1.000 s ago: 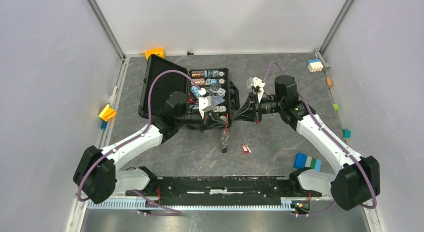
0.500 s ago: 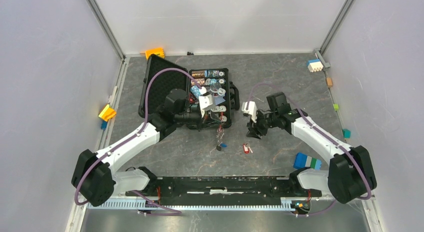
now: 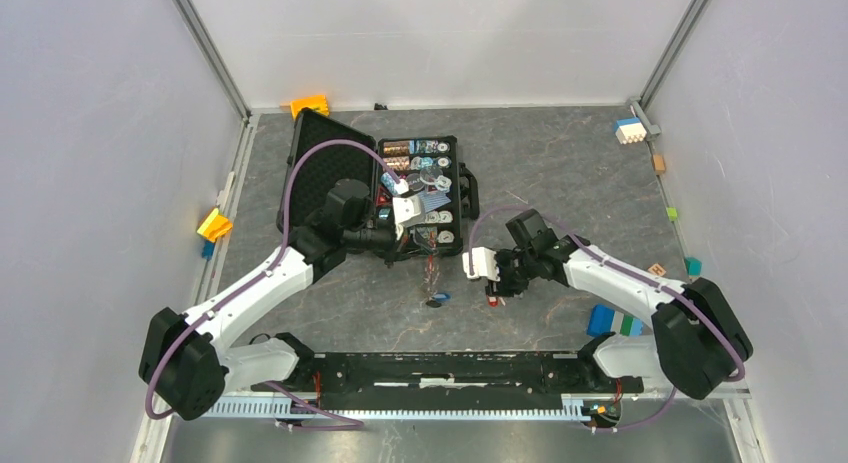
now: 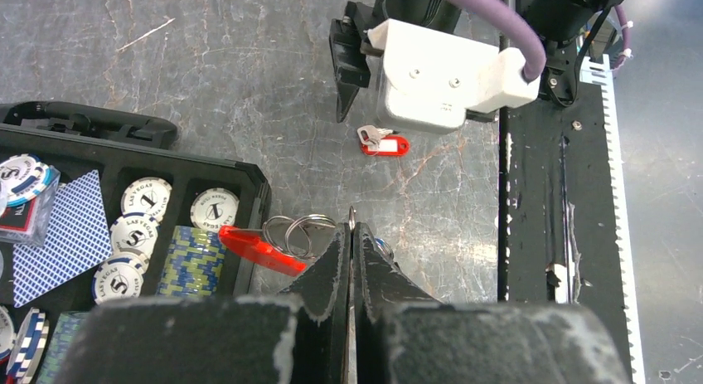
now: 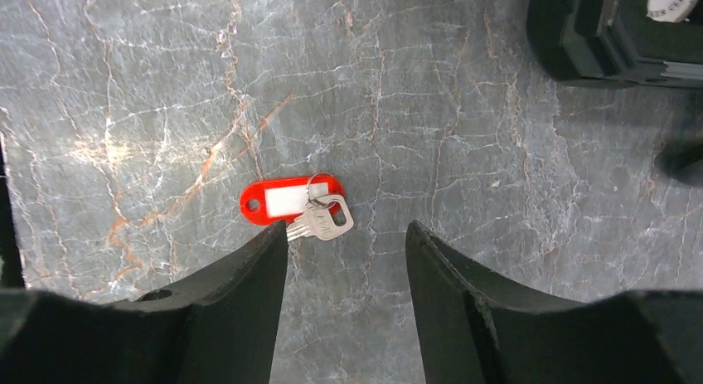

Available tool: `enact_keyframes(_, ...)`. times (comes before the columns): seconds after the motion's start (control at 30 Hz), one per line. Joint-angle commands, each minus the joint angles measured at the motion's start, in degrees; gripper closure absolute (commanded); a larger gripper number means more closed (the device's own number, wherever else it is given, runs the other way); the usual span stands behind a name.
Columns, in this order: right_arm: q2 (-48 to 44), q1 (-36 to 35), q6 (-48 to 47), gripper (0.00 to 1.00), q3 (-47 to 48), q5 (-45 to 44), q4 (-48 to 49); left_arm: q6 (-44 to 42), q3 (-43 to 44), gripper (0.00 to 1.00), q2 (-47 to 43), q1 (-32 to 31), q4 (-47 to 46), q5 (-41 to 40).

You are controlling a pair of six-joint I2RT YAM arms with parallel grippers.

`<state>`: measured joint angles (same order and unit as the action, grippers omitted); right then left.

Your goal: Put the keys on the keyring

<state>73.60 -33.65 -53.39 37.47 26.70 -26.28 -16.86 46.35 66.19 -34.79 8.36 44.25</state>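
Red key (image 5: 300, 203): loose on desk (image 5: 124, 85), centre of right wrist view, not yet on ring. Right end effector (image 5: 345, 231) open, nearing it. Keyring (image 4: 297, 233): lower centre of left wrist view, pinched in closed left end effector (image 4: 351, 235). Blue key (image 3: 441, 297) dangles beneath, seemingly threaded. Roughly half done.

We see an open black case (image 3: 322, 173) on the grey marbled surface (image 3: 570, 183), holding poker chips (image 4: 207, 208) and blue-backed cards (image 4: 62, 226); an orange block (image 3: 311, 105) lies beyond it.

Red-headed silver key (image 5: 297, 206), grey marbled table (image 5: 497, 110)
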Motion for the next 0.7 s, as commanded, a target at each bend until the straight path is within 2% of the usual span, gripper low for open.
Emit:
enact_keyframes(0.0, 2.31, -0.97, -5.44, 0.41, 1.58, -1.33, 1.82, -2.88, 2.83, 0.98, -1.52, 0.40, 0.49, 2.77)
enact_keyframes(0.33, 5.17, -2.08, -6.62, 0.44, 2.58, 0.47, 1.67, -3.13, 3.23, 0.98, -1.14, 0.44, 0.91, 3.04)
enact_keyframes(0.67, 8.29, -2.38, -7.38, 0.53, 4.09, 1.76, 0.46, -3.74, 3.22, 0.98, -1.56, 0.46, 1.72, 3.02)
